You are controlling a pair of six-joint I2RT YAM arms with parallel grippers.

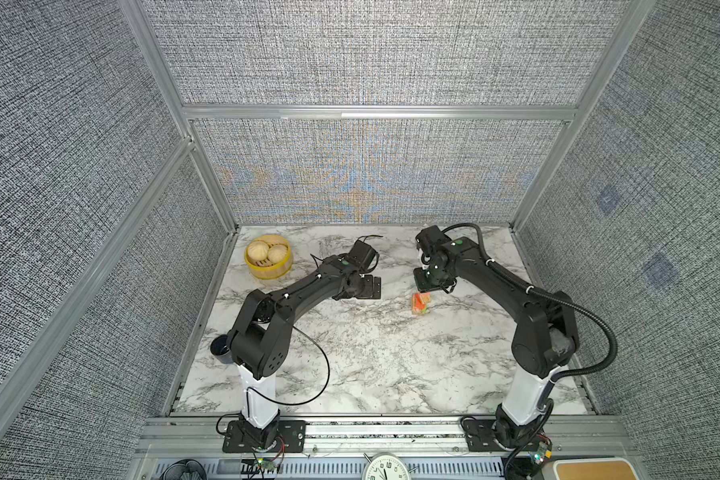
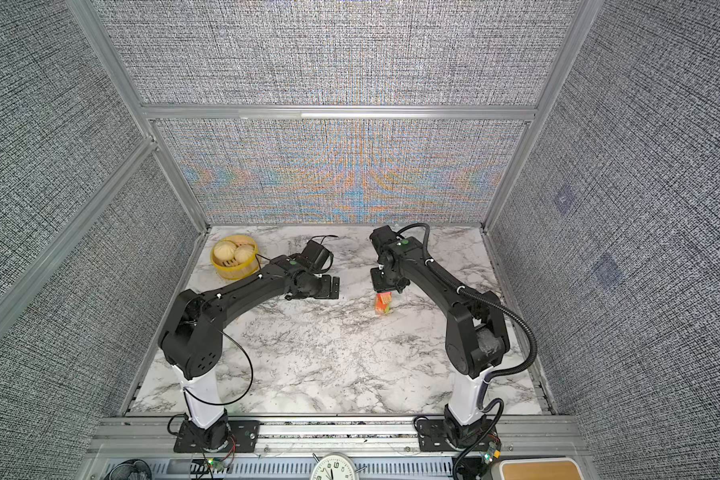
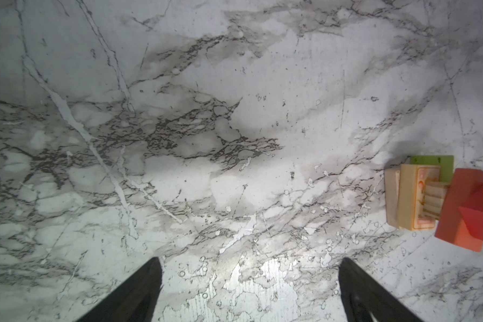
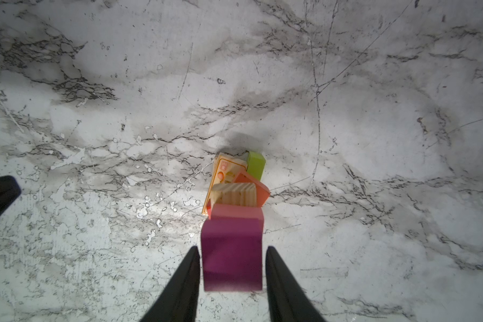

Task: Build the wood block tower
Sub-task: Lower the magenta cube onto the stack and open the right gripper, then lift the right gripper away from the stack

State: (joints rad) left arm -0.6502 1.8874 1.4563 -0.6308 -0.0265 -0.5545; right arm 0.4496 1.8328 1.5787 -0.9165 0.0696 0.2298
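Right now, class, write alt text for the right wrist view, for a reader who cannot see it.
A magenta wooden block tops a small tower of pink, tan, orange and lime-green blocks, with black fingers of the right hand flanking it, slim gaps either side. Grey-veined white marble tabletop fills the rest.

Tower (image 1: 420,305): stood on the table (image 1: 371,353), directly beneath the right gripper (image 4: 232,248); top block (image 4: 232,259) placed between its fingers. Left gripper (image 3: 249,259): set left of the tower, apart. Steamer (image 1: 268,262): behind, left of the left gripper. Mug (image 1: 221,349): nearer the front, beside that arm.
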